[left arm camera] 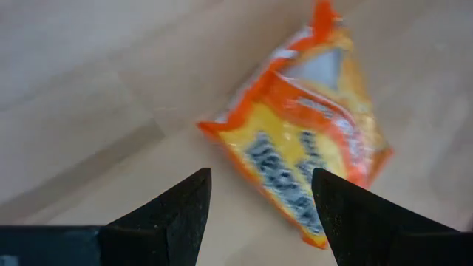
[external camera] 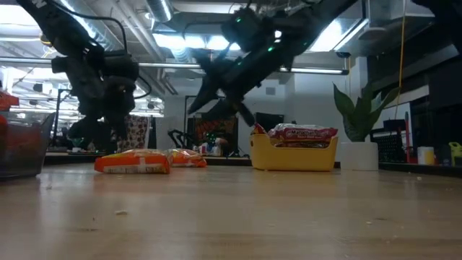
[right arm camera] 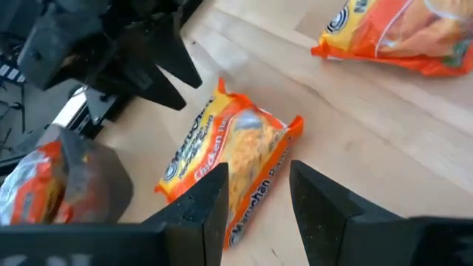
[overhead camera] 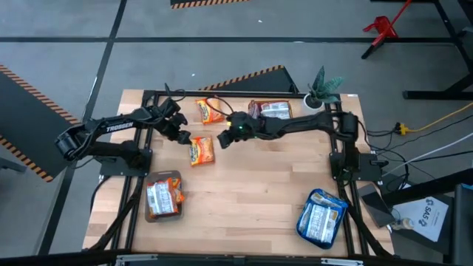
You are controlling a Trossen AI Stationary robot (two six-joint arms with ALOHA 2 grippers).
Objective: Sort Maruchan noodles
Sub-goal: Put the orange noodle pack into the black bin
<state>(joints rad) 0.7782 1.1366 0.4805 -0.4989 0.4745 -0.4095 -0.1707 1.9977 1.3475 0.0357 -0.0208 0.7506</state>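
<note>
Your left pincer (overhead camera: 179, 131), spread wide and empty, hangs just beside the orange packet (overhead camera: 201, 151), nearer than the half-open, empty right pincer (overhead camera: 224, 140).

The widest free room is the bare middle and near stretch of the desk (overhead camera: 251, 192), between the tray of orange packets (overhead camera: 162, 196) on the left and the tray of blue packets (overhead camera: 322, 216) on the right. Toward the far edge the way is crowded: both grippers hang close together above one loose orange packet (overhead camera: 201, 151), a second orange packet (overhead camera: 210, 111) lies just beyond, and the yellow bowl (overhead camera: 270, 110) and potted plant (overhead camera: 322, 87) block the far right corner.
</note>
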